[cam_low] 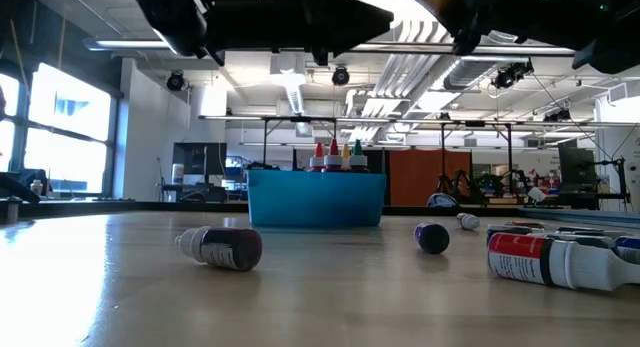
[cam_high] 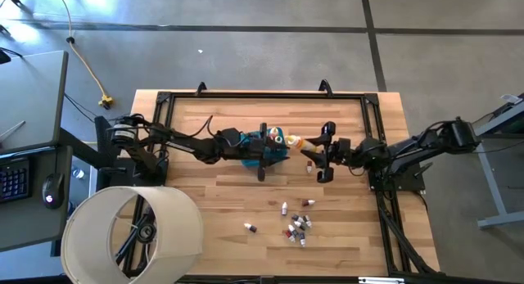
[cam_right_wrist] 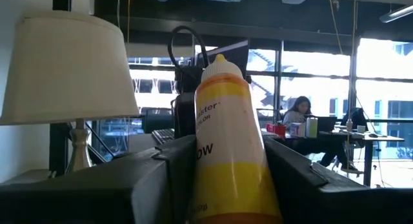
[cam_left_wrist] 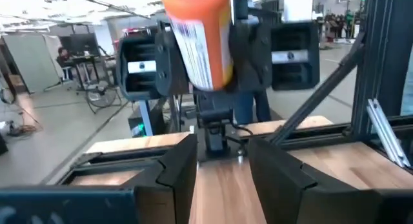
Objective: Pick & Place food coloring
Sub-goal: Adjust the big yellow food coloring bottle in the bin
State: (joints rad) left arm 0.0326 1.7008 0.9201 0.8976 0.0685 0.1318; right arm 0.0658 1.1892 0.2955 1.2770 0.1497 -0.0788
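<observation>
My right gripper (cam_high: pixel 309 150) comes in from the table's right and is shut on a yellow-orange food coloring bottle (cam_high: pixel 293 141). It holds the bottle in the air just right of the blue tub (cam_low: pixel 315 202). The tub stands on the table with red, yellow and green bottles (cam_low: pixel 335 155) upright inside. My left gripper (cam_left_wrist: pixel 222 153) hovers over the tub (cam_high: pixel 282 151), facing the right gripper. It is open, and nothing is between its fingers. The held bottle (cam_left_wrist: pixel 197 37) fills the top of the left wrist view. My right gripper pinches the bottle's yellow body (cam_right_wrist: pixel 213 185) between its two fingers (cam_right_wrist: pixel 161 179). The fingers lie along the bottle, and its pale cap (cam_right_wrist: pixel 219 69) sticks out past the fingertips toward the tub. They come from the table's right, tipped slightly upward. The bottle is clear of the table.
Several small vials (cam_high: pixel 296 225) lie scattered on the near part of the table, with a red-labelled bottle (cam_low: pixel 550 259) and a dark-capped vial (cam_low: pixel 222 247) on their sides. A lamp with a pale shade (cam_high: pixel 131 235) stands at the near left corner. Black rails (cam_high: pixel 262 96) frame the table.
</observation>
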